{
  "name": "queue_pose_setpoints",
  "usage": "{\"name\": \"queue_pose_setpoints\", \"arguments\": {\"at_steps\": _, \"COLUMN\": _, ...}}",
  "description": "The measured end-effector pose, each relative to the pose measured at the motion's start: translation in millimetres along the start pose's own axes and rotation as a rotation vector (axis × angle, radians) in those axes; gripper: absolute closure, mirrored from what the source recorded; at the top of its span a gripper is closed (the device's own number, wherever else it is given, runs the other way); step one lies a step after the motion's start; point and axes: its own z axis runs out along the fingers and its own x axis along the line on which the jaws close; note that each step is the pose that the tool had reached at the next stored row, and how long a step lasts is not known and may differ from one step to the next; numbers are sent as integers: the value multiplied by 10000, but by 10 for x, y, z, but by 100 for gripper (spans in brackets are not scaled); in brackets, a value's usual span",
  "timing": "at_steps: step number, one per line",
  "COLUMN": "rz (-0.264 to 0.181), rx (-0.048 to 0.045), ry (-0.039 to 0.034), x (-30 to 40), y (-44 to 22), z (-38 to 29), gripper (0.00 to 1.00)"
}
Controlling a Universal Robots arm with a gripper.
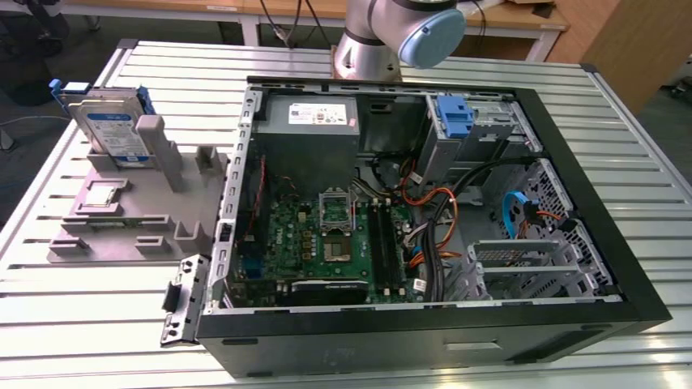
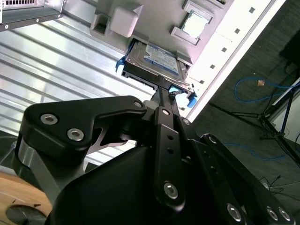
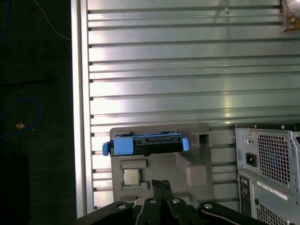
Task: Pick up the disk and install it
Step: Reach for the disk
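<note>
**Disk straight ahead of the empty gripper**

The disk stands on edge in a grey holder near the table's corner. It lies beyond the gripper, whose fingers are pressed together on nothing. Its long axis runs crosswise to them.

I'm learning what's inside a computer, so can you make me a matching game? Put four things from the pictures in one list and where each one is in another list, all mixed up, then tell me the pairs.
Things
1. disk
2. small square chip
3. bare blue bracket
4. green circuit board

Places
A. flat on the floor of the open computer case
B. standing on edge in the grey holder
C. lying flat in a recess of the grey holder
D. in a metal bay at a corner of the case

Pairs: 1-B, 2-C, 3-D, 4-A
</note>
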Motion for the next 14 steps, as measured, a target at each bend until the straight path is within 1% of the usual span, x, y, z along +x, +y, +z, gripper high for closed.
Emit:
{"name": "queue_pose_setpoints", "arguments": {"at_steps": 4, "rz": 0, "rx": 0, "ry": 1, "x": 1, "y": 0, "z": 19, "gripper": 89}}
{"name": "queue_pose_setpoints", "arguments": {"at_steps": 14, "rz": 0, "rx": 0, "ry": 0, "x": 1, "y": 0, "z": 23, "gripper": 89}}
